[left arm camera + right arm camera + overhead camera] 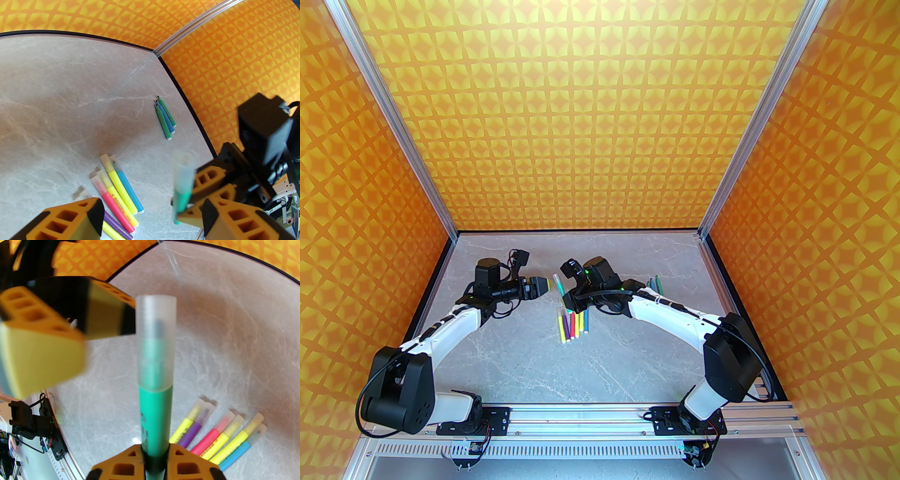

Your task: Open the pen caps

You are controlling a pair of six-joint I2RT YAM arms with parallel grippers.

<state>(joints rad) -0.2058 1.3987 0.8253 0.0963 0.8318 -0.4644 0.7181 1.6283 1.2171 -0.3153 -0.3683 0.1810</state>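
Right claw (155, 459) clamps green pen (155, 413), cap (156, 338) just beside open left claw (544, 286).

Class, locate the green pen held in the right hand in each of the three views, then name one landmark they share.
Top external: green pen, slightly left of centre.
Left wrist: lower right of centre, upright.
Right wrist: centre, rising from the bottom edge.
Shared landmark: the row of capped pens lying flat.

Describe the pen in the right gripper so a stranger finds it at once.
At the middle of the table, just beyond the row of capped pens, the right gripper is shut on a green pen. It alone is off the table, and unlike the green pens lying farther right, its cap is on.
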